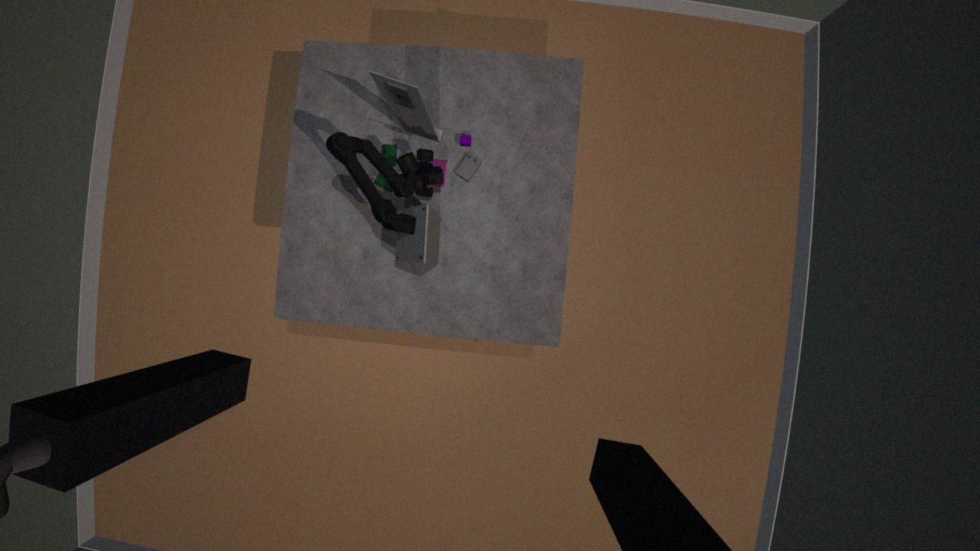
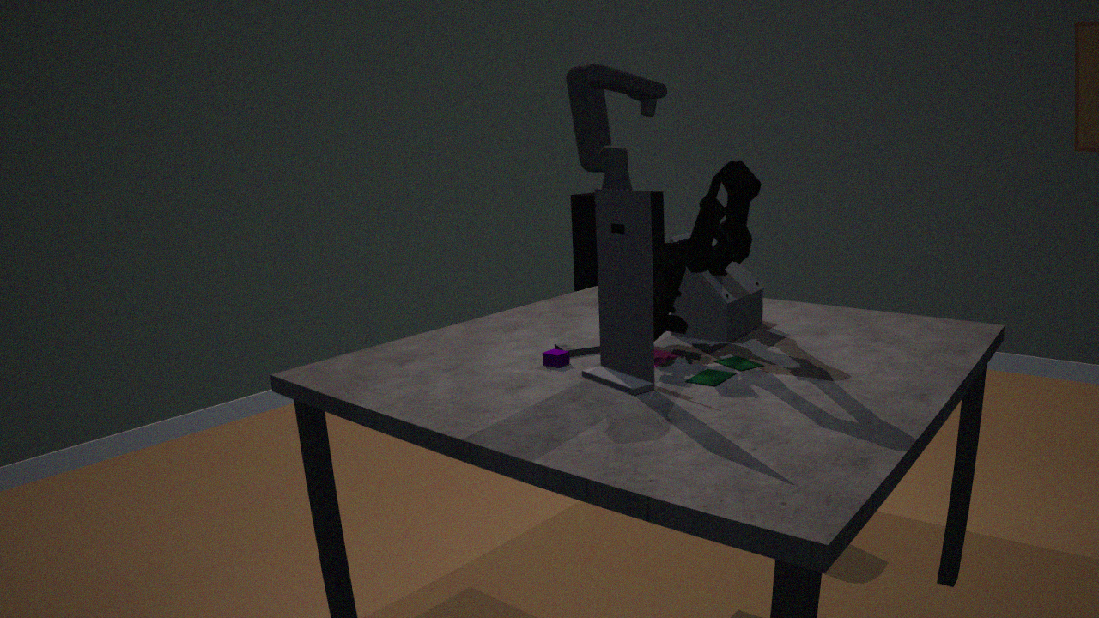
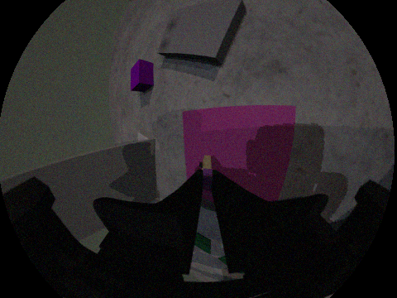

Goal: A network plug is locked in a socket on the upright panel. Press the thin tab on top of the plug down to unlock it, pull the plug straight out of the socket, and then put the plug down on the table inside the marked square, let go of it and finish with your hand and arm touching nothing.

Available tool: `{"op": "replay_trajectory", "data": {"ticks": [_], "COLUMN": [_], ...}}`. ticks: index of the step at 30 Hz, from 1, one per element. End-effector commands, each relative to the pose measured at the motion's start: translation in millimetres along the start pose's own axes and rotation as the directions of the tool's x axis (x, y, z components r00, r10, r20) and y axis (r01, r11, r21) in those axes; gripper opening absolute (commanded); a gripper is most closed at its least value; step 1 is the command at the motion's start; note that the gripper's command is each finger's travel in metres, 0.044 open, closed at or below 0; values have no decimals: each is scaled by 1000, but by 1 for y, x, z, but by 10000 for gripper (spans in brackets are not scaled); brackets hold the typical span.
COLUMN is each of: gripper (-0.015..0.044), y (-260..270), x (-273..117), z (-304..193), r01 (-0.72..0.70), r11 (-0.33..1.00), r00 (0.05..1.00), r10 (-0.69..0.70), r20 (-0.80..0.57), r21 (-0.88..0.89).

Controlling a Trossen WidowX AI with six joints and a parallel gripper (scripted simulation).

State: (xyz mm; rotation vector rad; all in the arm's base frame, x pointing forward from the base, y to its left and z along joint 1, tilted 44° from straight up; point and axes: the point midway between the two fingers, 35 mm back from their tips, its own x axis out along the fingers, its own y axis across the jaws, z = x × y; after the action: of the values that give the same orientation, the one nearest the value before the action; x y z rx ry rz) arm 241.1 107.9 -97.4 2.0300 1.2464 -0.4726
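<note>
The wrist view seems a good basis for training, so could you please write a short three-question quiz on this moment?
1. True or false: the gripper is shut on the plug.
2. What colour is the marked square just ahead of the fingertips? A green, B magenta, C white.
3. Which small object lies on the table left of the flat grey plate?

Key: 1 true; 2 B; 3 the purple cube.
</note>
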Motion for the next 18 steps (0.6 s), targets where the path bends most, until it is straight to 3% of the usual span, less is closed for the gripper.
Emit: {"op": "replay_trajectory", "data": {"ticks": [1,18], "gripper": [0,0], "y": [-4,-6], "x": [2,6], "z": [2,-3], "r01": [4,3], "r11": [1000,1000], "r00": [1000,1000], "r10": [-4,-3], "r20": [7,0], "r21": [9,5]}}
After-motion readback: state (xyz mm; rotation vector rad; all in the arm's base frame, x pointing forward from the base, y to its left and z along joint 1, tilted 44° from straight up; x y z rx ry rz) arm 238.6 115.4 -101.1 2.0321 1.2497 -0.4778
